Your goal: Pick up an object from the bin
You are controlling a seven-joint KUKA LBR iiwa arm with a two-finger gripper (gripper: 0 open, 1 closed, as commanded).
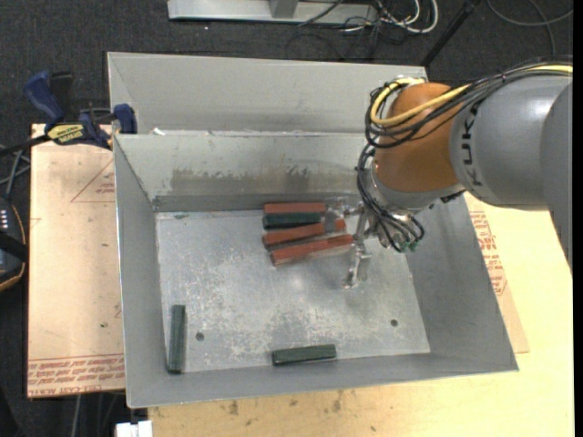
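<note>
Bars: three reddish-brown bars point(299, 238) lie side by side, just toward twelve o'clock of the bin's point(137, 271) centre.
Tool: the pincer point(355, 273) hangs at their three-o'clock ends; we cannot tell its width.
Why: we judge it is placed there to take a bar's end.

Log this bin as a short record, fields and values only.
container: grey metal bin
claw: claw low over the floor, right of centre, at the right end of the bar cluster
bar cluster: bar cluster, three reddish-brown and dark green bars lying side by side near the back wall
left item: left dark green bar, front-left, lying alone
front item: front dark green bar, by the front wall, lying alone
held: cannot tell
</note>
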